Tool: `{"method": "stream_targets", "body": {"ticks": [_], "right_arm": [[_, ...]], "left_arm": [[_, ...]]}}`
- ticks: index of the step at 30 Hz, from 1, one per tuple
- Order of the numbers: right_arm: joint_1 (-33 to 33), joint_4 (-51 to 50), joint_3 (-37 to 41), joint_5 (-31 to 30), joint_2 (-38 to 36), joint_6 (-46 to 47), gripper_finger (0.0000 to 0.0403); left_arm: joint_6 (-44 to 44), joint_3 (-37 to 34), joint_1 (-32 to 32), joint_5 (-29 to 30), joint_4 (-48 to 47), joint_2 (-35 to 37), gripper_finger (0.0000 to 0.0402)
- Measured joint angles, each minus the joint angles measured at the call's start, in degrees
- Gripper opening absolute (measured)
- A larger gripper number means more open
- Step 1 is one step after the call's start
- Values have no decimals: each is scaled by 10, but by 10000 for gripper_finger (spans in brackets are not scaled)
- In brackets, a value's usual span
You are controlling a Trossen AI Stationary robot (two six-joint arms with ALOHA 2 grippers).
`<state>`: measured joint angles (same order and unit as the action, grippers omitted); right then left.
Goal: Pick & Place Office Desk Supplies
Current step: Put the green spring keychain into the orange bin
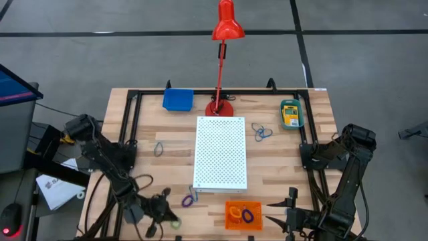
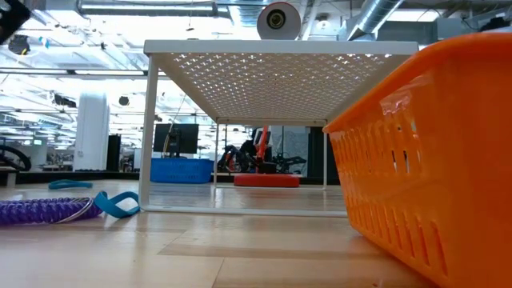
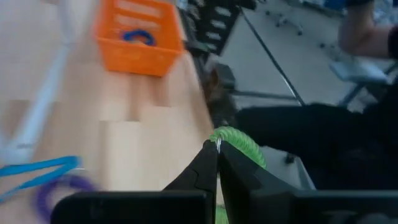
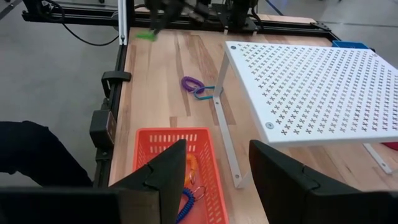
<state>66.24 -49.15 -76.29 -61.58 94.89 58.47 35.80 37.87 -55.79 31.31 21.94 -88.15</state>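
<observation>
Your left tool (image 1: 162, 215) is hanging over the near left edge of the counter (image 1: 174, 134), and its fingers are closed on a small green coiled loop (image 3: 239, 142). In the high view this loop is showing just beside the tool, at the counter's edge. Your right tool (image 4: 214, 163) is waiting at the near right corner, above the orange tray (image 1: 243, 215), with its fingers standing apart and nothing between them.

The orange tray is sitting near the front edge, just in front of the white perforated board (image 1: 220, 152), and it is holding an orange loop (image 1: 234, 213) and a blue-purple coiled loop (image 1: 247, 215). A purple coiled loop (image 1: 188, 199) with a teal clip (image 2: 117, 205) touching it is lying near the board's front left leg. One more blue loop (image 1: 159, 148) is lying left of the board, and some blue loops (image 1: 261, 131) are lying to its right. The crayon box is resting in a teal tray (image 1: 290, 114) at the far right. The blue tray (image 1: 178, 99) is standing at the far side, beside the red lamp (image 1: 224, 40).
</observation>
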Motion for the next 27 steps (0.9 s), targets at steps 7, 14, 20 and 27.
{"method": "stream_targets", "body": {"ticks": [7,14,20,27], "right_arm": [[0,-1,0,-1,0,-4,171],[0,-1,0,-2,0,-6,171],[0,18,20,-6,1,-16,171],[0,20,25,-7,1,-2,171]], "left_arm": [[-60,144,2,-28,5,-134,0],[-177,286,29,-29,2,-227,0],[-244,356,69,-32,0,-283,0],[-310,405,115,-6,2,-318,0]]}}
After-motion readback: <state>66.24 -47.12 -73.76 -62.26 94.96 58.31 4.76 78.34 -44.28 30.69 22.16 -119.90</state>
